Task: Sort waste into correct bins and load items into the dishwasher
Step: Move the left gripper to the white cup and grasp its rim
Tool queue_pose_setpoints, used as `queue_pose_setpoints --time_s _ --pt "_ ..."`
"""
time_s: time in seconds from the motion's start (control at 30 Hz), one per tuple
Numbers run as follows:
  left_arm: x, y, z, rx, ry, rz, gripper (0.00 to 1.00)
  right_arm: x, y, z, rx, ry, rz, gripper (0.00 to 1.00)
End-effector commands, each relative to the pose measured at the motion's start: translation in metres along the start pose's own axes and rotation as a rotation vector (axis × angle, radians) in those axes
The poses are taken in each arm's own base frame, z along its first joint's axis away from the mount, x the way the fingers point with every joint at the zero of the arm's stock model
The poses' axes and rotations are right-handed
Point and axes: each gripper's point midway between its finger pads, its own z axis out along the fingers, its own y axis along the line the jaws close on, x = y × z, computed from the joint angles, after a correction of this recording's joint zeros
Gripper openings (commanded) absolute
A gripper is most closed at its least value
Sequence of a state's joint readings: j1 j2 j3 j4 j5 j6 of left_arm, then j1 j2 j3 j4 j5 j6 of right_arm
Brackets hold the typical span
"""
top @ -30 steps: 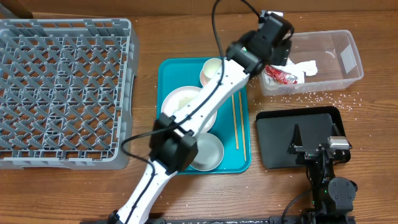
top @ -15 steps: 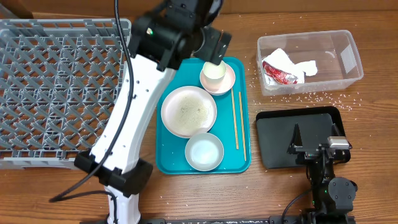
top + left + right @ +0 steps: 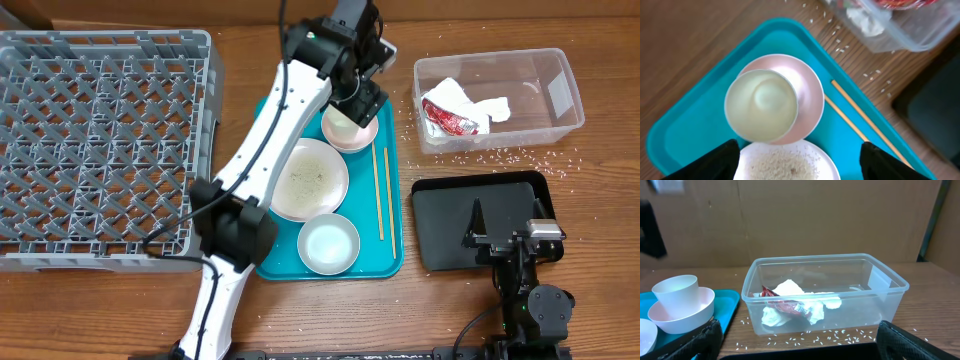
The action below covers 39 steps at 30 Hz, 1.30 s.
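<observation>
Find pale cup (image 3: 761,105) standing upright inside pink bowl (image 3: 809,98), at the far end of teal tray (image 3: 687,131). Place left end effector (image 3: 799,145) above that pair: from overhead, partly covering the cup; from the left wrist, cup ahead of the fingers (image 3: 722,159) and nearer the left one. Read those fingers as spread wide, gripping nothing, no contact with cup or bowl visible.

Note plate (image 3: 305,180) with rice residue just beside the bowl, toward the robot. Note small white bowl (image 3: 328,243) at the tray's near end. Log chopsticks (image 3: 380,195) lying lengthwise along the tray's right side.

Moving right: see clear bin (image 3: 560,95) on the surface (image 3: 600,250), holding a red wrapper (image 3: 450,120) and crumpled tissue (image 3: 490,108), with loose rice grains (image 3: 520,158) scattered before it. Mark black tray (image 3: 450,215) below the bin. Find right end effector (image 3: 800,327) held above that tray, fingers wide apart, empty, well apart from the cup.

Log grey dish rack (image 3: 100,140) left of the teal tray.
</observation>
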<state>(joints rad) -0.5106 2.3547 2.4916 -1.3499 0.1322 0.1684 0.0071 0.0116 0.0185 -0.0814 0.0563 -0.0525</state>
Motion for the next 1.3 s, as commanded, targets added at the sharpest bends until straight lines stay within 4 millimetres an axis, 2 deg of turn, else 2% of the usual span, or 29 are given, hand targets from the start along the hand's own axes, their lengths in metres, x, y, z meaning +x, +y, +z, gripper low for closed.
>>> queue_pose_setpoints --time_s 0.0,0.2,0.27,0.4,0.77,1.27 --pt "0.006 -0.001 0.025 0.023 0.040 0.022 0.79 0.002 -0.002 0.000 0.009 -0.004 -0.001 1.00" --pt "0.018 0.000 0.061 0.045 0.107 0.013 0.75 0.002 -0.002 0.000 0.009 -0.004 -0.001 1.00" --pt "0.020 -0.001 0.068 0.048 0.119 0.014 0.73 0.002 -0.002 0.000 0.009 -0.004 -0.001 1.00" --pt "0.019 -0.005 0.071 0.050 0.118 0.021 0.61 0.002 -0.002 0.000 0.009 -0.004 -0.001 1.00" --pt "0.008 -0.003 0.074 0.033 0.075 0.031 0.41 0.002 -0.002 0.000 0.009 -0.004 -0.001 1.00" --pt "0.014 -0.003 0.080 0.037 0.096 0.028 0.42 0.002 -0.002 0.000 0.009 -0.004 -0.001 1.00"
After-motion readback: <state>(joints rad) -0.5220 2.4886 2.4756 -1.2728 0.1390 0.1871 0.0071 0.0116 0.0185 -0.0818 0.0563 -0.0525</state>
